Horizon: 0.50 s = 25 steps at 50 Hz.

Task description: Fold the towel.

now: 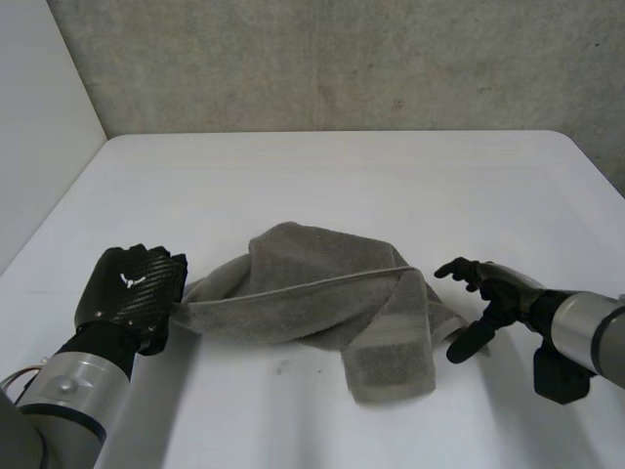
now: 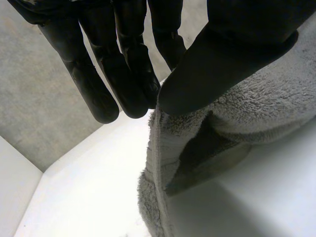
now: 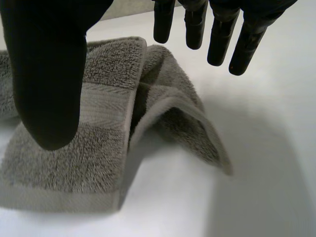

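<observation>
Head view: left hand (image 1: 132, 288) fingers pinch towel (image 1: 322, 303) left end; right hand (image 1: 500, 293) fingers spread wide, beside right end.

Probably lab: white table (image 1: 342, 176), rough concrete wall (image 1: 342, 59) behind.

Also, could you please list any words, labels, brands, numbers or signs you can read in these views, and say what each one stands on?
No words or numbers can be read in any view.
On the back of the left hand: a small white emblem, a shape rather than letters, too small to identify.
On the towel: no tag or print to be seen.
On the table: no writing.
</observation>
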Available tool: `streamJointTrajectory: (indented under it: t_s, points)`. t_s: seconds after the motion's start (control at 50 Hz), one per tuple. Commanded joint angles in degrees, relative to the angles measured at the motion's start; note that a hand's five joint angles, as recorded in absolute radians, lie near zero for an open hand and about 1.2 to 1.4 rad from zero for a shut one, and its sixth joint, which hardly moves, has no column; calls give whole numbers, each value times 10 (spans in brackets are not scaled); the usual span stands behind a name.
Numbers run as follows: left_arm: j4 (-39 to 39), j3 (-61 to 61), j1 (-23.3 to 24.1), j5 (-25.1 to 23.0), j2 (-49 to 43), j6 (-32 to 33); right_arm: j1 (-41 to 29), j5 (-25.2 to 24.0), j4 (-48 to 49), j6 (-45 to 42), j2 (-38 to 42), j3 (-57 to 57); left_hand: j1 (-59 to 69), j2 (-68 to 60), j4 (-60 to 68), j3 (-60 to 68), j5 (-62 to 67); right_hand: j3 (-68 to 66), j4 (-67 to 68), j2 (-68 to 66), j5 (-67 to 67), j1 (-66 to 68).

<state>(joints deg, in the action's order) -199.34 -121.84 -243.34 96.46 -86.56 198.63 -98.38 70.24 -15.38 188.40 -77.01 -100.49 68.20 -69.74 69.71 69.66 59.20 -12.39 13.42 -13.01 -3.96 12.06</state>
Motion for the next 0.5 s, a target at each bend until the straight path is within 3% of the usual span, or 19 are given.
streamJointTrajectory:
  t_s: [0.02,0.14,0.26,0.3,0.32,0.36,0.38,0.4,0.5]
  points:
    - [-6,-29,-10,-1,19,-1,-52,8,7,74,77,81,118,-103,103,103,108,24,-34,30,40,-21]
    - [-31,-45,-42,-3,-16,-2,-80,25,7,106,142,146,118,-103,103,103,108,3,-13,9,19,0]
    - [-42,-43,-44,-13,-48,-2,-119,50,7,121,188,188,118,-103,103,103,108,-54,44,-48,-39,58]
    - [-47,-33,-45,-28,-61,-2,-131,72,7,120,215,212,118,-103,103,103,108,-251,241,-245,-236,255]
    - [-47,-33,-45,-28,-61,-2,-132,72,7,120,215,212,118,-103,103,103,108,-253,243,-247,-237,256]
    - [-57,-12,-49,-43,-74,-1,-142,107,17,116,226,233,118,-103,103,103,108,-588,577,-581,-572,591]
    - [-57,-12,-49,-44,-74,-1,-142,107,17,116,226,233,118,-103,103,103,108,-589,579,-583,-573,593]
    - [-63,3,-52,-52,-79,-1,-145,125,29,112,227,248,118,-103,103,103,108,-675,665,-669,-659,679]
    - [-80,82,-69,-69,-112,1,-146,149,64,61,216,317,118,-103,103,103,108,-676,666,-670,-660,679]
